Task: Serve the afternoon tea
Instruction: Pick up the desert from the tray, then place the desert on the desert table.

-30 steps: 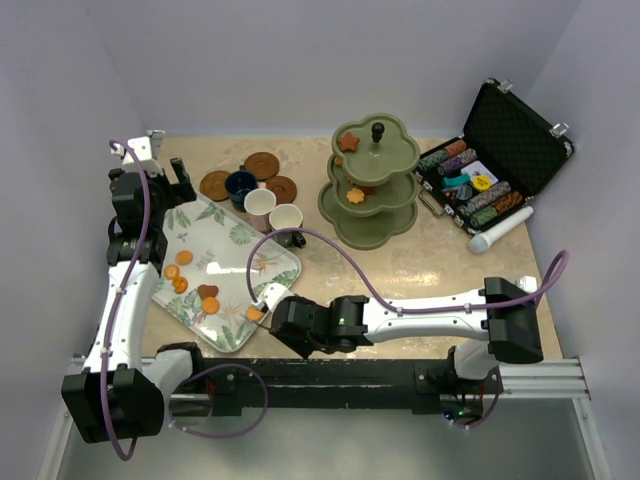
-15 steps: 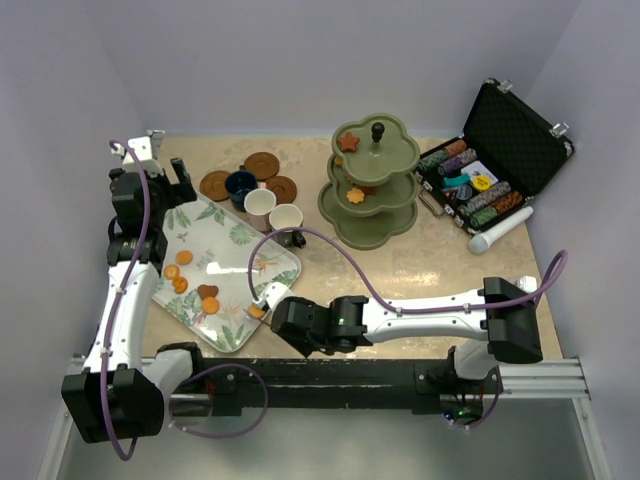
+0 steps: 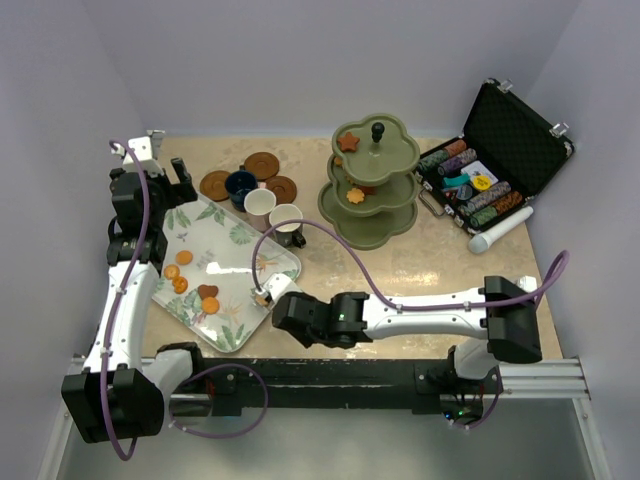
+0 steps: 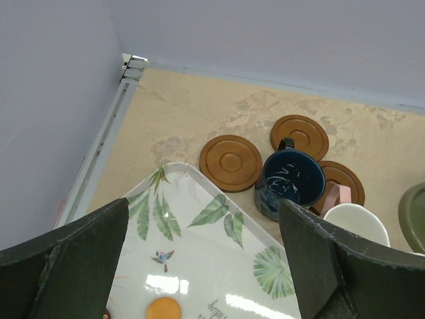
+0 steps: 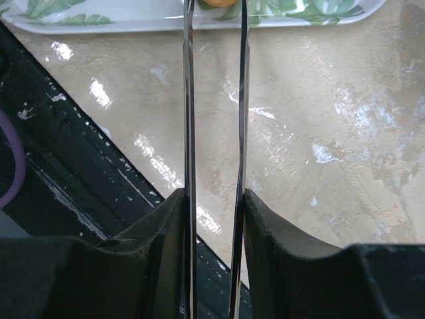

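My right gripper is shut on metal tongs. An orange biscuit sits between the tong tips, over the near edge of the leaf-patterned tray. Several orange and brown biscuits lie on the tray. The olive three-tier stand holds a star biscuit and a leaf biscuit. The navy cup, pinkish-white cup and cream cup stand by three brown saucers. My left gripper is open and empty above the tray's far corner.
An open black case of poker chips stands at the far right with a white cylinder in front of it. A purple cable loops over the table between the cups and the right arm. Walls close in left and behind.
My right gripper has moved a little away from the near edge, over the tray's edge, with the tongs and biscuit. The left arm has not moved.
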You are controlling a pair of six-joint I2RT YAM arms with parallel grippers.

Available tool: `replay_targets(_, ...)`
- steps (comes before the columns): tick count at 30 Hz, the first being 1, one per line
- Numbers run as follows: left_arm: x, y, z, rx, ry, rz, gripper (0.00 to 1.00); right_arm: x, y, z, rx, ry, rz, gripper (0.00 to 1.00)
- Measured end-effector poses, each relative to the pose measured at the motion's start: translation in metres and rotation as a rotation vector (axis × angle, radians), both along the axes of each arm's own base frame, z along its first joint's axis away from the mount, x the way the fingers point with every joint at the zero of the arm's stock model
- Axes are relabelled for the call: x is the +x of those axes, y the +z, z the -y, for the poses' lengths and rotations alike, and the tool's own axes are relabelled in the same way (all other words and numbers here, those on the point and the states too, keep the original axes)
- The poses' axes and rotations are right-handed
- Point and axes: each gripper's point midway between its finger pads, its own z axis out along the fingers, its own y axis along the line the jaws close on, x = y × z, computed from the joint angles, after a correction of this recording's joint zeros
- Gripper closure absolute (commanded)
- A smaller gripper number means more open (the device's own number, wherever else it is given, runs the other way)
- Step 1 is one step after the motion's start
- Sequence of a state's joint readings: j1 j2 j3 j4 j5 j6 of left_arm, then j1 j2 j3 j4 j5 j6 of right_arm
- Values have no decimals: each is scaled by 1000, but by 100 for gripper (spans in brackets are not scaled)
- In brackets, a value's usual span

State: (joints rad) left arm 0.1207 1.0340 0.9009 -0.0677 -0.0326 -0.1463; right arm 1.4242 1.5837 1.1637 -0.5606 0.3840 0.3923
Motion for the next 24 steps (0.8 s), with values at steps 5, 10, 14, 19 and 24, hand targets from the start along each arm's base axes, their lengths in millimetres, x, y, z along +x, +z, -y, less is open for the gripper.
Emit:
replay_targets(5,0,0,0,-1,-2,0,1,18,4,1,10,-39,22,74)
replay_targets(10,0,0,0,0,-2,0,1,47,19,-2,52,-83,50,76)
replay_targets(14,0,0,0,0,-2,0,1,68,44,-13,114,-103,90,76)
replay_targets(19,0,0,0,0,-2,0,2,82,83,-32,206,-101,147,76)
replay_targets(24,0,0,0,0,-2,0,2,98,123,-42,275,-113,220,76)
